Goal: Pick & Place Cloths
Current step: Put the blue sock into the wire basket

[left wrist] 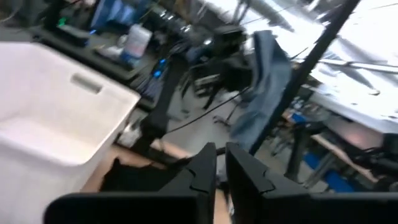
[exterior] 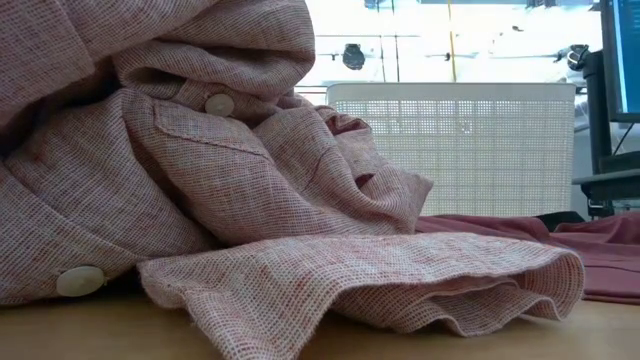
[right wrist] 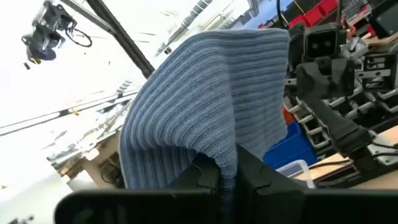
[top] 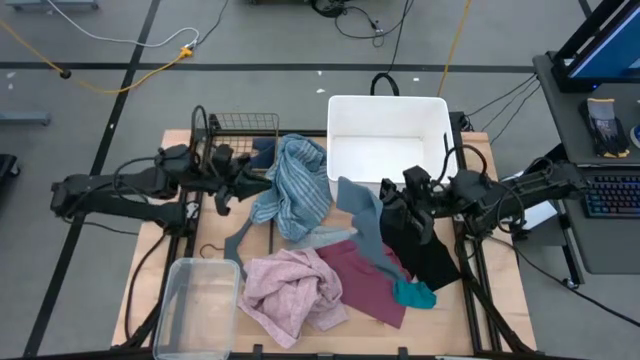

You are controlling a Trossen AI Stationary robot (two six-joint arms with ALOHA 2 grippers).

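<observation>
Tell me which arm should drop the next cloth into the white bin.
The right. Its claw is already shut on the grey-blue ribbed cloth, lifted beside the white bin. The left claw is high above the striped towel and appears to hold nothing, so it looks less ready.

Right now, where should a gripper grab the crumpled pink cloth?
Probably a raised fold on top of the pink cloth, from straight above: it lies bunched, so ridges stand up to pinch, while its hem lies flat on the table. The right gripper holds a blue-grey cloth.
</observation>
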